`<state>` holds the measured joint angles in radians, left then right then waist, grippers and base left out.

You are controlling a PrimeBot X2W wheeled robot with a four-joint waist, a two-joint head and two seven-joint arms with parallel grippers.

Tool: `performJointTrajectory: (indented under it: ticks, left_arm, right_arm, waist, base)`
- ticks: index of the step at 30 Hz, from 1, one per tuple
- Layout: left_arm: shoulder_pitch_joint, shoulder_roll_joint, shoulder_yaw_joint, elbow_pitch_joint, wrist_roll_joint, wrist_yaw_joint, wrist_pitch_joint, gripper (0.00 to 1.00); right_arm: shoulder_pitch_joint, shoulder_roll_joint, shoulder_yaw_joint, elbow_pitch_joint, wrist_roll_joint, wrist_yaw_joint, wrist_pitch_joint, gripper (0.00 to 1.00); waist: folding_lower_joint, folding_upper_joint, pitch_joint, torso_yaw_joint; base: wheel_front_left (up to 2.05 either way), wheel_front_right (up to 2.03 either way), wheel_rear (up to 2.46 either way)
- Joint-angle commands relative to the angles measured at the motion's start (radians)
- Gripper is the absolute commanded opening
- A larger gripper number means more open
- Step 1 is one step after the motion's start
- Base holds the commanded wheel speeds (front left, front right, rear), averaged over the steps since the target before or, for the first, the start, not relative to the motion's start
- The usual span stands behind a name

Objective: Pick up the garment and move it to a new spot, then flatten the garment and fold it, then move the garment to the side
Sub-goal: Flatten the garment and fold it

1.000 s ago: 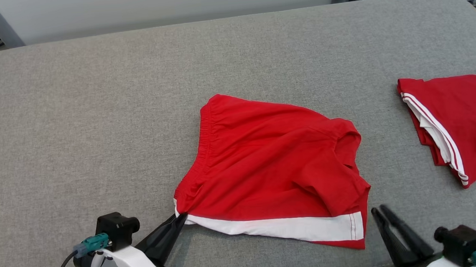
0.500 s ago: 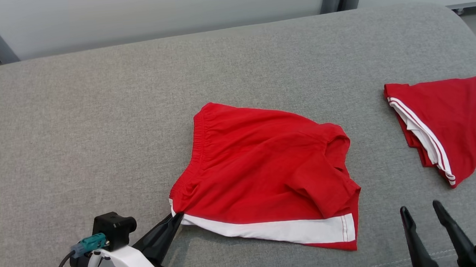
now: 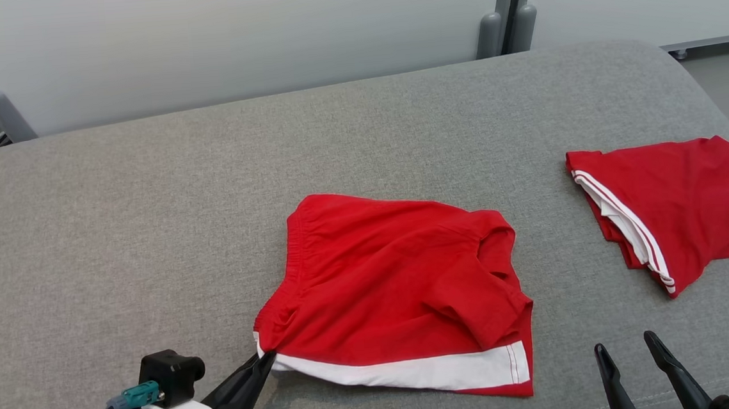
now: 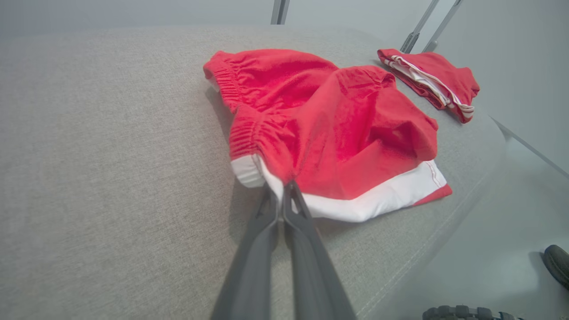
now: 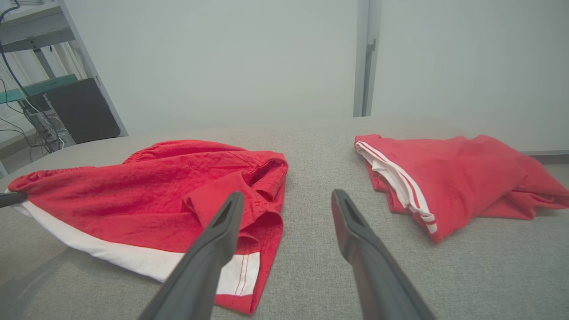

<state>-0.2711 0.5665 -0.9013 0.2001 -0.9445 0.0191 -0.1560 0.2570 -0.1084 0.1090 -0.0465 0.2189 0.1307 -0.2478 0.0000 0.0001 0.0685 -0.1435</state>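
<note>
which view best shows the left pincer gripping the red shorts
Left wrist view: close up, the left pincer is shut on a corner of the red white-banded shorts. Head view shows it small; right wrist view catches its tip.

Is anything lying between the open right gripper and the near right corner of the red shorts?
Nothing visible. Only bare grey cushion separates the right gripper from the shorts; the other folded red garment lies farther right, clear of that path.
</note>
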Motion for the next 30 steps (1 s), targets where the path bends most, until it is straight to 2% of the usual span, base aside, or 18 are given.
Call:
performJointTrajectory:
  ticks: [1,13,17,25,30]
  left_arm:
    - [-0.024,0.036,0.04,-0.017,-0.013,0.012,-0.012,0.0]
    - [-0.021,0.035,0.038,-0.012,-0.02,0.014,-0.012,0.0]
    - [-0.033,0.035,0.037,-0.014,-0.016,0.013,-0.01,0.0]
    - [-0.088,0.011,0.035,-0.004,-0.004,-0.003,-0.007,0.0]
    - [-0.128,-0.01,0.033,0.012,0.009,-0.016,-0.012,0.0]
  right_arm:
    - [-0.006,-0.025,0.023,-0.025,-0.006,0.0,-0.014,1.0]
    - [-0.007,-0.038,0.03,-0.01,0.003,0.0,-0.014,1.0]
    - [-0.036,-0.061,0.048,0.013,0.005,0.0,-0.014,1.0]
    - [-0.175,-0.146,0.204,0.208,0.061,0.0,-0.014,1.0]
    - [-0.269,-0.161,0.291,0.322,0.116,0.0,-0.014,1.0]
  waist:
    - [0.0,-0.0001,-0.004,0.0]
    - [0.0,-0.0001,-0.005,0.0]
    - [0.0,-0.0001,0.007,0.004]
    - [0.0,-0.0001,0.056,0.034]
    - [0.0,-0.0001,0.098,0.058]
  base:
    - [0.0,0.0,0.0]
    - [0.0,0.0,0.0]
    - [0.0,0.0,0.0]
    - [0.0,0.0,0.0]
    - [0.0,0.0,0.0]
